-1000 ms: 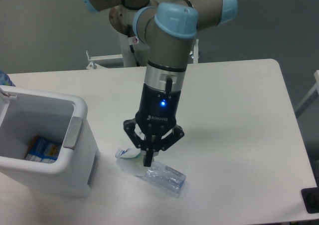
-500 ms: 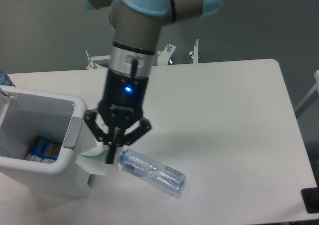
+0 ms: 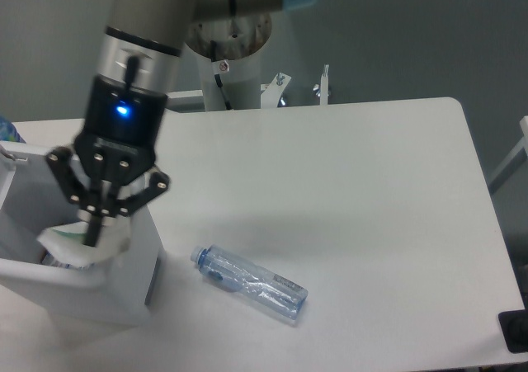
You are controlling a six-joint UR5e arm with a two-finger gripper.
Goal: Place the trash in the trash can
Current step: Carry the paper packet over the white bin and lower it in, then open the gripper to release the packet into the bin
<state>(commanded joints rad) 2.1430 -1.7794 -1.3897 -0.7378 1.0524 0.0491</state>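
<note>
Hovering over the trash can (image 3: 124, 302), my gripper (image 3: 92, 238) pinches the light, crushable carton (image 3: 78, 247) by its top edge.

You can see a clear, shiny plastic water bottle with a blue tint (image 3: 250, 283) lying on the smooth, matt white table (image 3: 363, 190). The big white plastic bin (image 3: 78, 285) looks smooth and a little glossy. The small white carton (image 3: 73, 247) looks like dull paper, and the black gripper (image 3: 93, 238) looks like matt plastic or metal.
</note>
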